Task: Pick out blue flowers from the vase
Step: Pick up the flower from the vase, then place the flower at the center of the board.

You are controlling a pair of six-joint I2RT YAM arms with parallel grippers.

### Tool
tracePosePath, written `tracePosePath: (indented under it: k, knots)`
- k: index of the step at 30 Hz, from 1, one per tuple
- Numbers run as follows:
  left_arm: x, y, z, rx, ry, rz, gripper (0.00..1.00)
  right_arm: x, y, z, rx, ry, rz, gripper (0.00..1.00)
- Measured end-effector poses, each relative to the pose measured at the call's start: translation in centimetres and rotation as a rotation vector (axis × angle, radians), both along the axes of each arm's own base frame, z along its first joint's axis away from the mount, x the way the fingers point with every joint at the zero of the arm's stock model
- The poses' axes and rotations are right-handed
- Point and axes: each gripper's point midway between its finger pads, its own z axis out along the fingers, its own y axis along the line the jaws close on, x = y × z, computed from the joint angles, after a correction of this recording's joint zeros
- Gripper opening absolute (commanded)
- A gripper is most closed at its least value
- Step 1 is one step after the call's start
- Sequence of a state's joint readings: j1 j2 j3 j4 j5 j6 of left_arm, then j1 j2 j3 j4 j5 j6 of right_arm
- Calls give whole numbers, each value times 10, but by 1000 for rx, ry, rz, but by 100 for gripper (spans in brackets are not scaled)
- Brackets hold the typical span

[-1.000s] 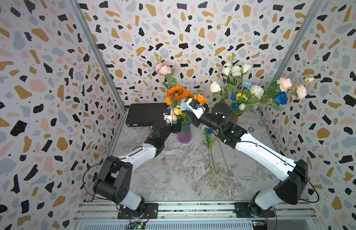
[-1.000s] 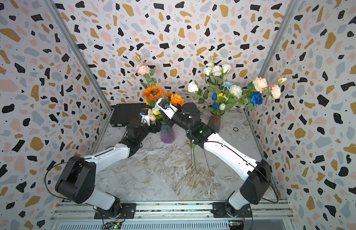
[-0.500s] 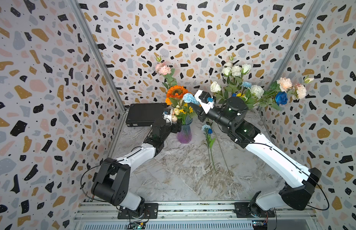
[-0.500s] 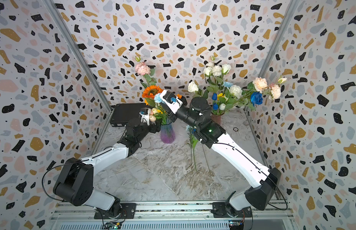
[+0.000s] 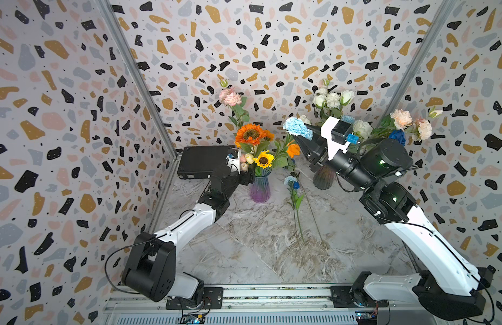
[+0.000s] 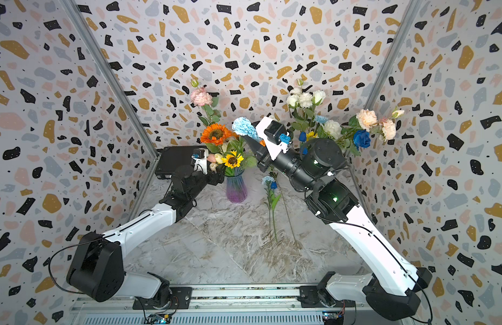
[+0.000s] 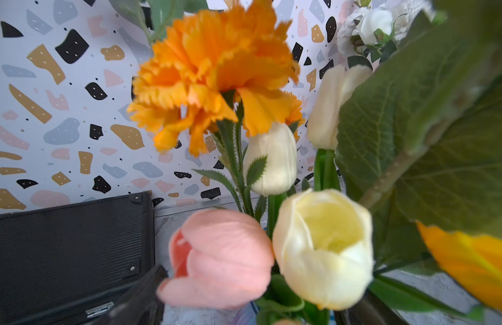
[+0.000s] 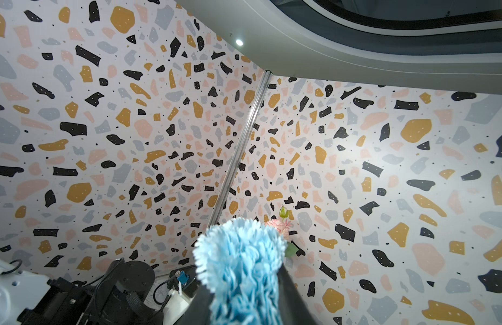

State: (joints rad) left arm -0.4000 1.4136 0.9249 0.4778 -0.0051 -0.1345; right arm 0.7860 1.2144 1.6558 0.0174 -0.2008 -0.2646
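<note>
Pale blue carnation (image 5: pixel 296 127) in the grip of the right gripper (image 5: pixel 304 136), seemingly just under its bloom.

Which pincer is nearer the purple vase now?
Left. The left pincer is at the neck of the purple vase; the right pincer is raised well away, shut on the pale blue carnation.
</note>
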Motion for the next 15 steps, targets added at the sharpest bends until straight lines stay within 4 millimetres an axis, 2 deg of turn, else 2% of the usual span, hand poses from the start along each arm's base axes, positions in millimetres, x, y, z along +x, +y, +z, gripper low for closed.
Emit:
tracePosePath:
  k: [4,9,12,15]
  knots:
    - [-1,1,-1,6,0,5,88,-9,-19,11,40,8,-31,29]
    - [-3,3,-14,22,23,11,88,-8,-40,10,43,80,-111,29]
    - [-6,5,-21,27,34,14,88,3,-48,-5,20,157,-183,29]
    - [-9,7,-21,29,32,17,88,20,-50,-36,-23,262,-257,29]
